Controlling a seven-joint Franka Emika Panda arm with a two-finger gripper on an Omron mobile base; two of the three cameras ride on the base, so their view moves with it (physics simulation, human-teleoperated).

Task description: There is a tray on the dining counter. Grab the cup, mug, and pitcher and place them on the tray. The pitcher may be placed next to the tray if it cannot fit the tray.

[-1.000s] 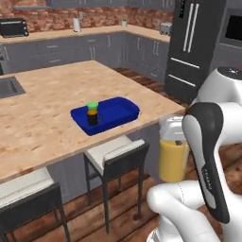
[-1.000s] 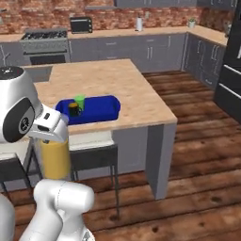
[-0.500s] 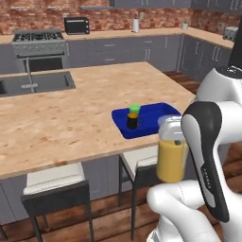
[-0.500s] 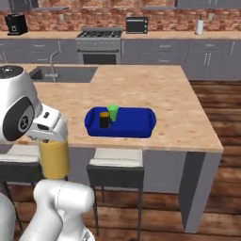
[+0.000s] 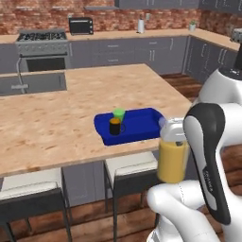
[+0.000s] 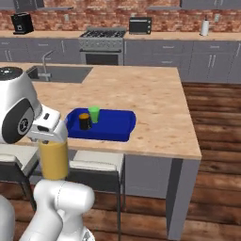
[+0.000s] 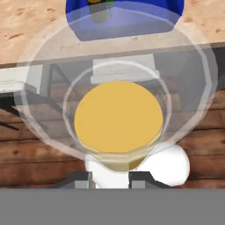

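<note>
Juice filled most of the pitcher (image 5: 172, 156), which hung upright in the air in front of the robot, off the near edge of the dining counter (image 5: 71, 118) and above the floor in front of the stools (image 6: 96, 162). The gripper (image 6: 47, 134) was clamped on its top, at the rim, with the glass body hanging free below it; from the hand camera the pitcher (image 7: 117, 118) showed from above, yellow liquid inside a clear wall. On the counter near that edge lay the blue tray (image 5: 142, 124), with the green cup (image 5: 118, 114) and the black mug (image 5: 115, 126) already standing at its left end, just beside each other, leaving the right part bare.

Glass this full would likely be heavy for a rim hold, and it is stiff, smooth and breakable, so it could slip or swing if tilted or stopped sharply, and the liquid could slosh out. Keeping it vertical and setting it down gently on the bare part of the tray seemed the safer course.
</note>
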